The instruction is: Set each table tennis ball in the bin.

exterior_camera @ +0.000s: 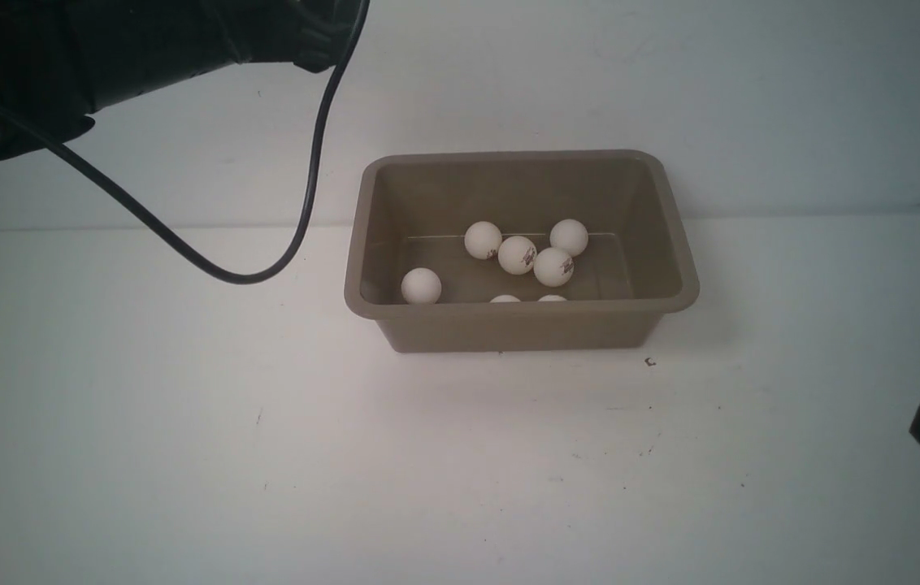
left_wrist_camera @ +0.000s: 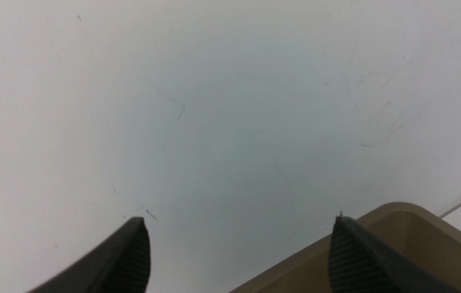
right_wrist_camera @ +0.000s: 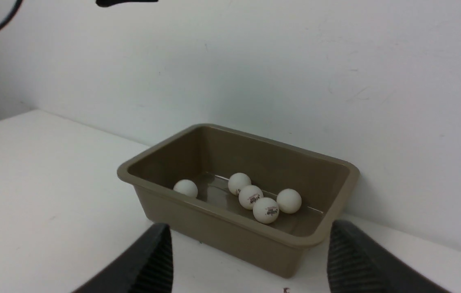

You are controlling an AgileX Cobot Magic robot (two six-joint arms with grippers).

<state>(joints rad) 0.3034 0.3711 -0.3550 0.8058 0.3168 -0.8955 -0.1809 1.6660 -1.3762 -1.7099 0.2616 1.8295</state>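
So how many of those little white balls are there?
7 table tennis balls, all in the bin: four clustered mid-floor, one alone by its left wall, two barely peeking over the near wall. More could hide behind it.

Illegible dark logos on two balls
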